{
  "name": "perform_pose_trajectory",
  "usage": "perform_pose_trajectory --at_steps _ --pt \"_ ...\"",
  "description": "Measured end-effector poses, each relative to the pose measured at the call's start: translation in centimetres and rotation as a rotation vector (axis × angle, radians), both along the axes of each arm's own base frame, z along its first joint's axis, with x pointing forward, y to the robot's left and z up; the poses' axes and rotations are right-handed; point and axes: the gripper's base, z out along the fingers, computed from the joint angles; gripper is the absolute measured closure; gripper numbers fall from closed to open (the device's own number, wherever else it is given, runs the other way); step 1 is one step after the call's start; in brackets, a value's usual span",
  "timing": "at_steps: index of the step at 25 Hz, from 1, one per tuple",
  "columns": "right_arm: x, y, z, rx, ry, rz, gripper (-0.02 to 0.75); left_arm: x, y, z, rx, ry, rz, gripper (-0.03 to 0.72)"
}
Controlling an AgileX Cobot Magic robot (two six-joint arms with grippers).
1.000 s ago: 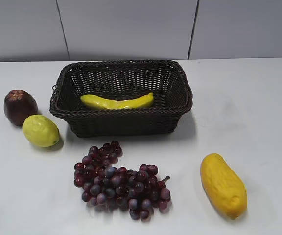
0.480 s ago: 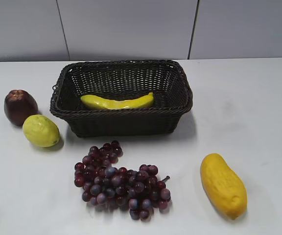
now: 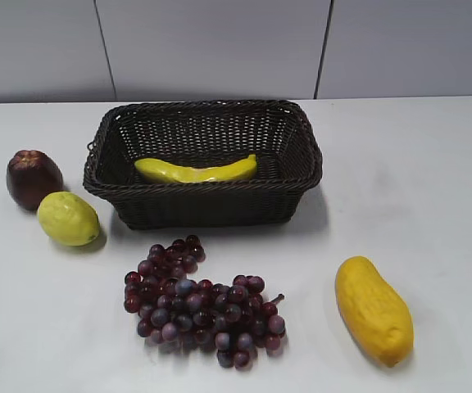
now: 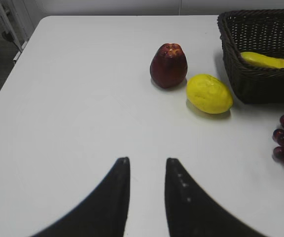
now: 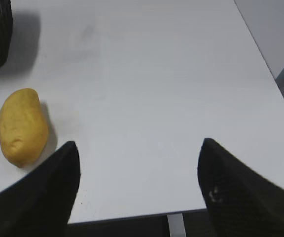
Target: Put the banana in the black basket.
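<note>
The yellow banana (image 3: 197, 171) lies inside the black basket (image 3: 301, 139) at the back middle of the table, and its end shows in the left wrist view (image 4: 270, 60) inside the basket (image 4: 250, 79). My left gripper (image 4: 147, 160) is open with a narrow gap and empty, above bare table left of the fruit. My right gripper (image 5: 138, 145) is wide open and empty near the table's front right edge. Neither gripper shows in the exterior view.
A dark red fruit (image 3: 33, 178) and a lemon (image 3: 68, 219) sit left of the basket. Purple grapes (image 3: 203, 303) lie in front of it. A plump orange-yellow fruit (image 3: 373, 309) lies at the front right, also in the right wrist view (image 5: 22, 126).
</note>
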Motion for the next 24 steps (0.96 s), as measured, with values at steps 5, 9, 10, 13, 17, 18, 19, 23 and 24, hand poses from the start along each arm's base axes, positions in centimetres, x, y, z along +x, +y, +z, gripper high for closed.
perform_pose_trajectory --at_steps 5,9,10,13,17,18,19,23,24 --pt "0.40 0.16 -0.18 0.014 -0.024 0.012 0.147 0.00 0.00 0.00 0.000 0.000 0.000 0.449" --pt "0.43 0.18 -0.13 0.016 -0.029 0.012 0.147 0.00 0.00 0.00 0.000 0.000 0.000 0.449" --pt "0.43 0.18 -0.13 0.016 -0.030 0.012 0.147 0.00 0.00 0.00 0.000 0.000 0.000 0.449" --pt "0.43 0.18 -0.13 0.016 -0.030 0.012 0.147 0.00 0.00 0.00 0.000 0.000 0.000 0.449" --pt "0.43 0.18 -0.13 0.016 -0.030 0.013 0.147 0.00 0.00 0.00 0.000 0.000 0.000 0.449" --pt "0.43 0.18 -0.12 0.015 -0.031 0.013 0.147 0.00 0.00 0.00 0.000 0.000 0.000 0.449" --pt "0.43 0.18 -0.12 0.015 -0.031 0.013 0.147 0.00 0.00 0.00 0.000 0.000 0.000 0.449" --pt "0.43 0.18 -0.12 0.015 -0.031 0.013 0.148 0.00 0.00 0.00 0.000 0.000 0.000 0.449" --pt "0.43 0.18 -0.12 0.015 -0.031 0.013 0.148 0.00 0.00 0.00 0.000 0.000 0.000 0.449"
